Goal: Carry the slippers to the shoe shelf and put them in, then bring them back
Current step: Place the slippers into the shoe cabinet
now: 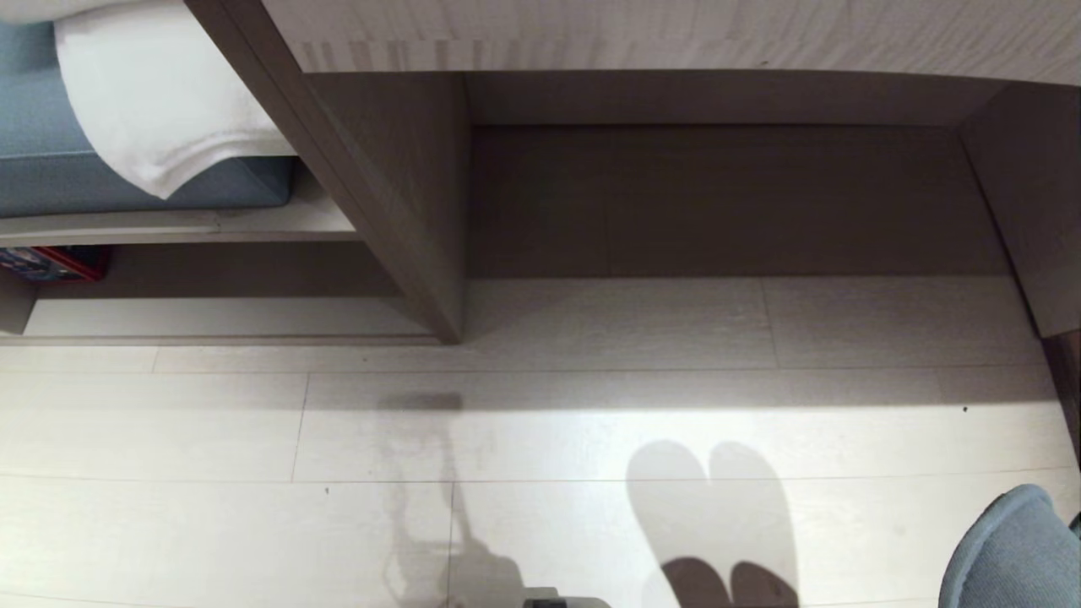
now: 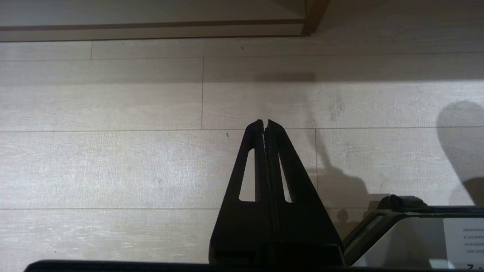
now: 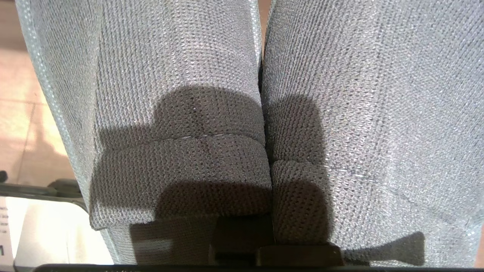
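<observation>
The slippers (image 3: 211, 113) are grey-blue knit fabric. They hang side by side and fill the right wrist view. My right gripper (image 3: 264, 230) is shut on them where the two meet, and its fingertips are hidden in the fabric. In the head view only one rounded slipper toe (image 1: 1018, 549) shows at the lower right, above the floor, with the pair's shadow beside it. The shoe shelf (image 1: 220, 317), a low narrow cubby with a pale bottom board, lies ahead to the left. My left gripper (image 2: 265, 122) hangs shut and empty over the floor, and the shoe shelf's front edge (image 2: 151, 32) is beyond it.
A taupe divider panel (image 1: 397, 211) separates the shoe shelf from a wider low cubby (image 1: 718, 203) under a pale desk-top (image 1: 676, 34). A blue cushion (image 1: 51, 152) with a white towel (image 1: 160, 110) sits above the shelf. A red-edged box (image 1: 51, 262) is inside it. Pale plank floor (image 1: 253, 439) lies in front.
</observation>
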### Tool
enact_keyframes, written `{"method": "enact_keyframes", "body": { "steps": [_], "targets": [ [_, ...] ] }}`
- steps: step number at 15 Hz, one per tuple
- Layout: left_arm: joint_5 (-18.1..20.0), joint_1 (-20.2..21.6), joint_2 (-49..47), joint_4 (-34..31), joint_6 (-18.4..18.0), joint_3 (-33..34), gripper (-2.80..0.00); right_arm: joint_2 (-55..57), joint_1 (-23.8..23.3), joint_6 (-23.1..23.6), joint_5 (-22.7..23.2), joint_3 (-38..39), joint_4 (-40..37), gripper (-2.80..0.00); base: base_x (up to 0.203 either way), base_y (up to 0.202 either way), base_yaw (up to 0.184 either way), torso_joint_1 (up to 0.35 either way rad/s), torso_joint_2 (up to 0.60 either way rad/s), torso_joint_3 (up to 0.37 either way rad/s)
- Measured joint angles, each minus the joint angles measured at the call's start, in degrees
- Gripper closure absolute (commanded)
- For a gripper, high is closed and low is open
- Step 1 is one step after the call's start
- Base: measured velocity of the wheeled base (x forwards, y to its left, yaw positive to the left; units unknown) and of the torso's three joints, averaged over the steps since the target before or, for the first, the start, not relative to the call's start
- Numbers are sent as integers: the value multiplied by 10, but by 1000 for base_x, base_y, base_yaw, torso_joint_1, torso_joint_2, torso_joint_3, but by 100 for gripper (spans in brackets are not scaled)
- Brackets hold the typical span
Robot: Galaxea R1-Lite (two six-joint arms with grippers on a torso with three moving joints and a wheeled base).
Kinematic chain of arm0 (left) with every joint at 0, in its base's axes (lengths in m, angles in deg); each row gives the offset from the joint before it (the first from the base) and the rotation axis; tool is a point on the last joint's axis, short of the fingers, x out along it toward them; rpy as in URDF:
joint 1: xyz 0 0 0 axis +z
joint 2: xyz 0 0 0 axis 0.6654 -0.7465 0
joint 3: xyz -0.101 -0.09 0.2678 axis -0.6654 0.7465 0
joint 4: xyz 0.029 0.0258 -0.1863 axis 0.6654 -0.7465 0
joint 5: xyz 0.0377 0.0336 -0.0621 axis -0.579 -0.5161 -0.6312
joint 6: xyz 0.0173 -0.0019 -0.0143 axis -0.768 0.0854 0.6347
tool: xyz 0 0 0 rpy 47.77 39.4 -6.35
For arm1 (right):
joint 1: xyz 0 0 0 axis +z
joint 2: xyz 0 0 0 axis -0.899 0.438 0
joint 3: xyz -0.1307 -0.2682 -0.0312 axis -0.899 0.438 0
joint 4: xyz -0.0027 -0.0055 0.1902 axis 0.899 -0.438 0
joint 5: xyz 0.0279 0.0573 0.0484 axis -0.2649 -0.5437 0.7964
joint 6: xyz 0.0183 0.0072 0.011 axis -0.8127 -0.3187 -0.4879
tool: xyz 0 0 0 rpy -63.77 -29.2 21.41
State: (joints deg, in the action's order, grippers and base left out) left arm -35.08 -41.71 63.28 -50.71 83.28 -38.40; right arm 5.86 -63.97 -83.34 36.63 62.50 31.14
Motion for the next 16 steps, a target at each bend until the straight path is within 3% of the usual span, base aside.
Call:
{"method": "enact_keyframes", "body": {
  "steps": [16],
  "targets": [
    [0, 0, 0, 0, 0, 0, 0, 0, 0, -1, 0, 0, 0, 0, 0, 0, 0, 1, 1, 203]
  ]
}}
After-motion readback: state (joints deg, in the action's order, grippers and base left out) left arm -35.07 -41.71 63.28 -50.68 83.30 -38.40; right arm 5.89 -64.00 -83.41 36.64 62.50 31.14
